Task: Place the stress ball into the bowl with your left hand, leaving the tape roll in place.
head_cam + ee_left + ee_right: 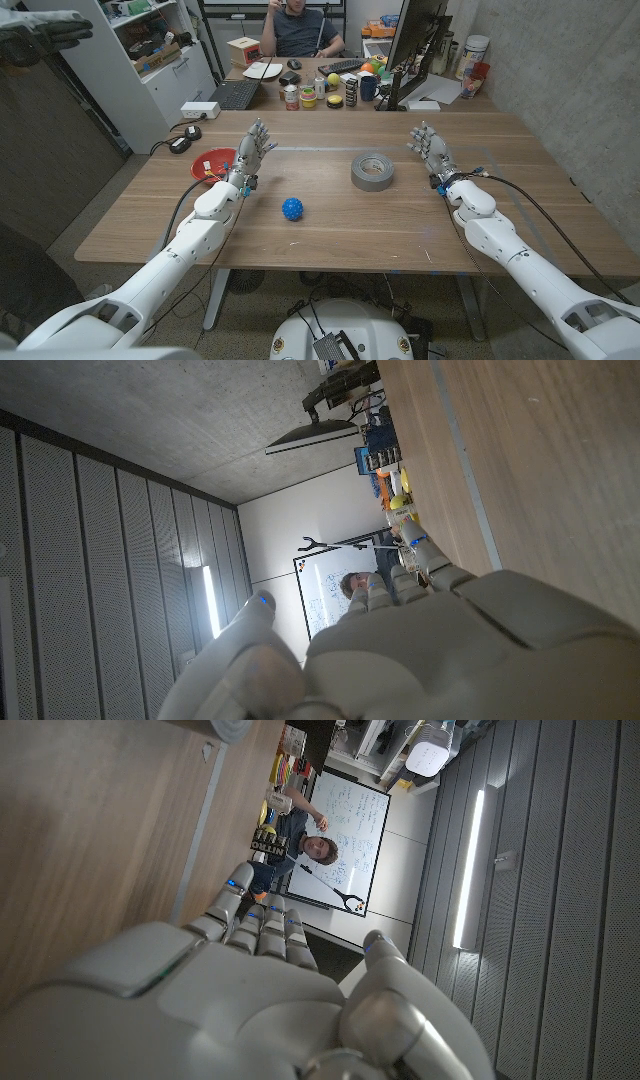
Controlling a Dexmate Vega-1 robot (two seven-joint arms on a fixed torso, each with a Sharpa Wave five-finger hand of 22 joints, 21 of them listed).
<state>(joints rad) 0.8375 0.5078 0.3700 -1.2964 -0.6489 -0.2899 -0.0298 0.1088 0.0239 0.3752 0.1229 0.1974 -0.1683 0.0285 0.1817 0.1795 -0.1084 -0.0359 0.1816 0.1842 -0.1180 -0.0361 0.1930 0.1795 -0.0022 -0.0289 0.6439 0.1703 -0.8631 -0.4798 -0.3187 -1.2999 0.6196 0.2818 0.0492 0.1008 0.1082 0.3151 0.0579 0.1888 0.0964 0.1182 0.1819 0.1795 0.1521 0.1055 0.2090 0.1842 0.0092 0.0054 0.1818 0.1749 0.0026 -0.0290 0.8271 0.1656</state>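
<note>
Head view, the scene: A two-armed robot stands at a wooden desk, both arms reaching in from the near edge; a person sits at a second, cluttered work surface behind.
Head view, left robot hand: Raised over the desk with its fingers spread, grasping nothing.
Head view, right robot hand: Likewise released, fingers apart, well away from the task's things.
Head view, stress ball: The blue spiked ball lies on the desk, just right of the left forearm and nearer the robot than the hand itself.
Head view, bowl: The red bowl sits at the desk's left edge, just beside the left robot hand.
Head view, tape roll: The grey roll lies flat, right of the ball and apart from it.
Left wrist view: The palm of the left robot hand shows against the desk, fingers extended.
Right wrist view: The right robot hand shows empty, fingers stretched out along the desk.
Risk: In my judgement, the spiked ball could roll off toward the tape roll if nudged, and the bowl, close to the edge, might be pushed off by a careless sweep.
</note>
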